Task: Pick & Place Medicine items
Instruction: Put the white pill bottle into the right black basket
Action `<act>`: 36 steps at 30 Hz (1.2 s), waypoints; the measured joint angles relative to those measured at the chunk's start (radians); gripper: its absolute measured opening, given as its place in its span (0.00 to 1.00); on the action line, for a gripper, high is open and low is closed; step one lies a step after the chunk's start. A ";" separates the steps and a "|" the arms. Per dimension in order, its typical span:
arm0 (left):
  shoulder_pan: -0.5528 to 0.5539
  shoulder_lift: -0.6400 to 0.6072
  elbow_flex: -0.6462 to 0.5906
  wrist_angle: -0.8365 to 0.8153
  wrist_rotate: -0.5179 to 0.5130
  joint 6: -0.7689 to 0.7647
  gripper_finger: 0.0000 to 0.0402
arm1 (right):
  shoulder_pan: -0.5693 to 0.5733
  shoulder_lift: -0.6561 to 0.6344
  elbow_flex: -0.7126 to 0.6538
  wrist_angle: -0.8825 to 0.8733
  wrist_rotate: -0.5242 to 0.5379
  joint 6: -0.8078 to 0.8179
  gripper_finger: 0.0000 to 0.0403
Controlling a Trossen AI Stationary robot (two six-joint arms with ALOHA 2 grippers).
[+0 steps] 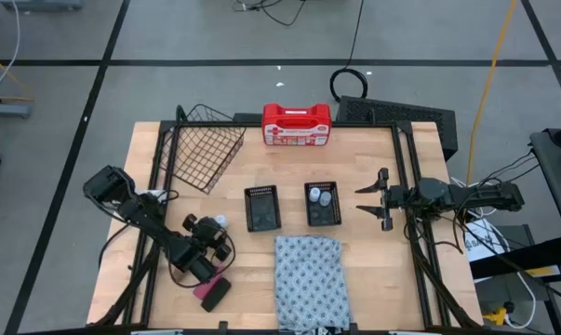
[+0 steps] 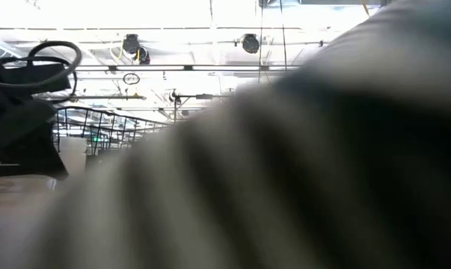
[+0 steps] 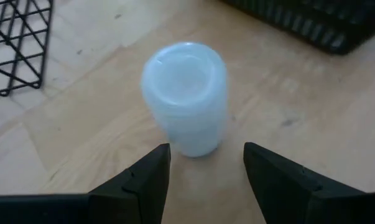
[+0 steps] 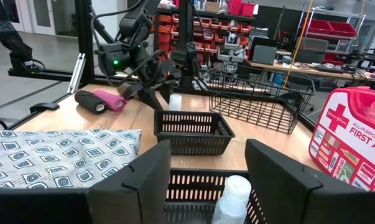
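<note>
A whitish round bottle stands upright on its base on the wooden table, left of the black mesh trays; it also shows in the high view. My left gripper is open, its fingertips on either side just short of the bottle, touching nothing; it also shows in the high view. Two more whitish bottles stand in the right mesh tray. A pink block and a black block lie near the front left edge. My right gripper is open and empty, right of the trays.
An empty mesh tray sits at the table's middle. A patterned cloth lies at the front. A red-and-white first-aid case and a wire basket stand at the back. The low view is blocked by blurred cloth.
</note>
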 joint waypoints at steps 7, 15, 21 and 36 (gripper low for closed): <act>0.042 -0.001 0.000 0.002 -0.045 0.021 0.53 | 0.000 0.000 0.000 0.000 0.000 0.000 0.49; 0.082 -0.002 0.002 0.012 -0.076 0.023 0.53 | 0.000 0.000 0.000 0.000 0.000 0.000 0.49; 0.101 0.043 0.002 0.093 -0.054 0.108 0.53 | 0.000 0.000 0.000 0.000 0.000 0.000 0.49; 0.074 0.116 0.003 0.171 -0.084 0.069 0.53 | 0.000 0.000 0.000 0.000 0.000 0.000 0.49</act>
